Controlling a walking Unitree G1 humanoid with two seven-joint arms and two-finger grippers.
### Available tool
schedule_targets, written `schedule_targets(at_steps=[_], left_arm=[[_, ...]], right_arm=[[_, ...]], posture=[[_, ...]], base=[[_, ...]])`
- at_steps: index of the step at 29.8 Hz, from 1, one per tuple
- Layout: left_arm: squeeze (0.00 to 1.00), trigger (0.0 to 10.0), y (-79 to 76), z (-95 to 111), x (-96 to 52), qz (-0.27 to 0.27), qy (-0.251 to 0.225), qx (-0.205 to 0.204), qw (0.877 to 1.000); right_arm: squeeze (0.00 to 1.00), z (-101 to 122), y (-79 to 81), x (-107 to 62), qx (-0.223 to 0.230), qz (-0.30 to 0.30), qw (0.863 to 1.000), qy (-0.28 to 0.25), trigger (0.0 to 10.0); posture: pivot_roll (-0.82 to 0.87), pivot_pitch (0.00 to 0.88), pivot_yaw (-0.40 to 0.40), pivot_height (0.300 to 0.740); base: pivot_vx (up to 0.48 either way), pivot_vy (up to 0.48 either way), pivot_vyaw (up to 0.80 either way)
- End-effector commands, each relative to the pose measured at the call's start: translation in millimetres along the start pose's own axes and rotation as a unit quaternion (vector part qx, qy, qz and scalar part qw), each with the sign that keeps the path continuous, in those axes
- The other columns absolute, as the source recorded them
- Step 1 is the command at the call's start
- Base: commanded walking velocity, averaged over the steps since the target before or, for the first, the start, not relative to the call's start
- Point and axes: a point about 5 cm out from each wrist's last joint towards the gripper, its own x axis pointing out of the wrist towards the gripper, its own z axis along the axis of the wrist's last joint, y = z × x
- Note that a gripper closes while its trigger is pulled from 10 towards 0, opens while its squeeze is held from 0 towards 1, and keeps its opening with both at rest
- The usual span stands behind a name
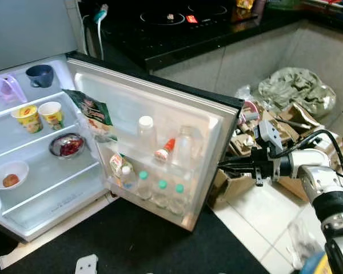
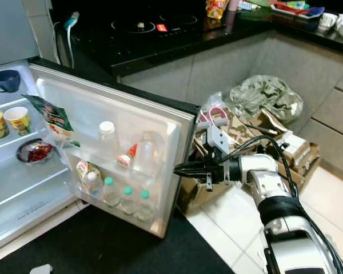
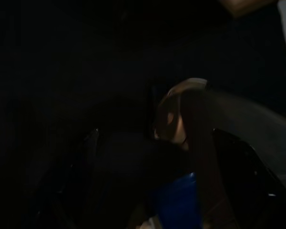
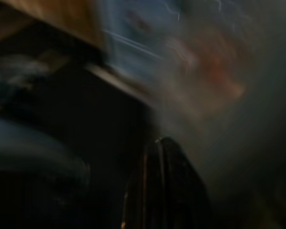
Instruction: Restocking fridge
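A black floor mat [image 1: 131, 240] lies closest, running under the open fridge [image 1: 28, 211]. On the fridge shelves, from the left: a bowl [image 1: 8, 174], two yellow cups [image 1: 40, 116], a foil dish of red food [image 1: 67, 145] and, on the top shelf, a dark blue mug [image 1: 40, 75]. The fridge door [image 1: 154, 108] stands swung wide open; its racks hold a green snack packet [image 1: 92, 114], a white-capped bottle [image 1: 146, 132], a red-capped bottle [image 1: 165, 149] and green-capped bottles [image 1: 161, 191] along the bottom. The right gripper [image 2: 180, 169] reaches level to the door's outer edge, fingertips at it; its jaws are shut. Behind it sit cardboard boxes [image 2: 257, 134].
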Motion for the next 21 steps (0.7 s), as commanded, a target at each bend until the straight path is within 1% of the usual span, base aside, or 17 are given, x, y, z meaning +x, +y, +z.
schedule_targets(at_steps=[1,2,3,4,5,6,7,8,9,10,12,13,15,16,18,19,21], left_arm=[[0.00,10.0,-1.4,-9.5,-1.5,0.000,0.017,-0.001,1.000],[0.00,10.0,-1.0,-10.0,-1.8,0.000,0.017,0.000,1.000],[0.00,10.0,-1.0,-10.0,-1.8,0.000,0.017,0.000,1.000],[0.00,10.0,-0.2,-10.7,-2.3,0.000,0.018,0.001,1.000],[0.00,10.0,1.0,-11.4,-2.9,0.001,0.019,0.001,1.000],[0.00,10.0,1.0,-11.4,-2.9,0.001,0.019,0.001,1.000],[0.00,10.0,2.2,-11.9,-3.5,0.002,0.020,0.002,1.000],[0.00,10.0,2.2,-11.9,-3.5,0.002,0.020,0.002,1.000],[0.00,10.0,3.7,-12.4,-4.3,0.003,0.021,0.003,1.000],[0.00,10.0,3.7,-12.4,-4.3,0.003,0.021,0.003,1.000],[0.00,10.0,6.9,-13.3,-5.9,0.004,0.022,0.007,1.000],[0.00,10.0,8.3,-13.8,-6.6,0.004,0.023,0.010,1.000],[0.00,10.0,10.7,-14.5,-8.0,0.002,0.024,0.017,1.000],[0.00,10.0,10.7,-14.5,-8.0,0.002,0.024,0.017,1.000],[0.00,10.0,13.8,-15.0,-9.5,0.001,0.025,0.024,0.999],[0.00,10.0,13.8,-15.0,-9.5,0.001,0.025,0.024,0.999],[0.00,10.0,18.3,-12.3,-11.1,0.001,0.020,0.031,0.999]], right_arm=[[0.00,1.2,-9.0,-7.5,-0.007,-0.047,0.999,0.017,10.0],[0.00,-0.5,-14.4,-13.4,-0.003,-0.080,0.996,0.031,10.0],[0.00,-0.5,-14.4,-13.4,-0.003,-0.080,0.996,0.031,10.0],[0.00,-1.8,-19.2,-18.5,0.001,-0.111,0.993,0.042,10.0],[0.00,-3.5,-26.9,-25.2,0.007,-0.166,0.984,0.059,10.0],[0.00,-3.5,-26.9,-25.2,0.007,-0.166,0.984,0.059,10.0],[0.00,-3.5,-34.5,-31.0,0.015,-0.224,0.972,0.068,10.0],[0.00,-3.5,-34.5,-31.0,0.015,-0.224,0.972,0.068,10.0],[0.00,-0.8,-41.0,-34.8,0.015,-0.275,0.959,0.068,10.0],[0.00,-0.8,-41.0,-34.8,0.015,-0.275,0.959,0.068,10.0],[0.00,9.6,-49.0,-35.9,0.021,-0.338,0.940,0.034,10.0],[0.00,15.5,-50.8,-34.6,0.011,-0.352,0.936,0.019,10.0],[0.00,29.2,-54.1,-30.5,0.019,-0.381,0.924,-0.032,10.0],[0.00,29.2,-54.1,-30.5,0.019,-0.381,0.924,-0.032,10.0],[0.00,43.4,-55.3,-25.6,0.038,-0.393,0.914,-0.090,10.0],[0.00,43.4,-55.3,-25.6,0.038,-0.393,0.914,-0.090,10.0],[0.00,60.2,-54.5,-18.6,0.055,-0.382,0.910,-0.148,10.0]], posture=[[-0.01,0.022,-0.037,0.740],[-0.01,0.029,-0.034,0.740],[-0.01,0.029,-0.034,0.740],[-0.01,0.035,-0.031,0.740],[-0.01,0.042,-0.029,0.740],[-0.01,0.042,-0.029,0.740],[-0.01,0.049,-0.026,0.740],[-0.01,0.049,-0.026,0.740],[0.00,0.058,-0.017,0.740],[0.00,0.058,-0.017,0.740],[0.00,0.070,-0.009,0.740],[0.00,0.076,-0.006,0.740],[0.01,0.090,0.004,0.740],[0.01,0.090,0.004,0.740],[0.02,0.101,0.014,0.740],[0.02,0.101,0.014,0.740],[0.04,0.119,0.023,0.740]], base=[[0.000,0.000,0.00],[0.000,0.000,0.00],[0.000,0.000,0.00],[0.000,0.000,0.00],[0.000,0.000,0.00],[0.000,0.000,0.00],[0.000,0.000,0.00],[0.000,0.000,0.00],[0.000,0.000,0.00],[0.000,0.000,0.00],[0.000,0.000,0.00],[0.000,0.000,0.00],[0.000,0.000,0.00],[0.000,0.000,0.00],[0.000,0.000,0.00],[0.000,0.000,0.00],[0.000,0.000,0.00]])
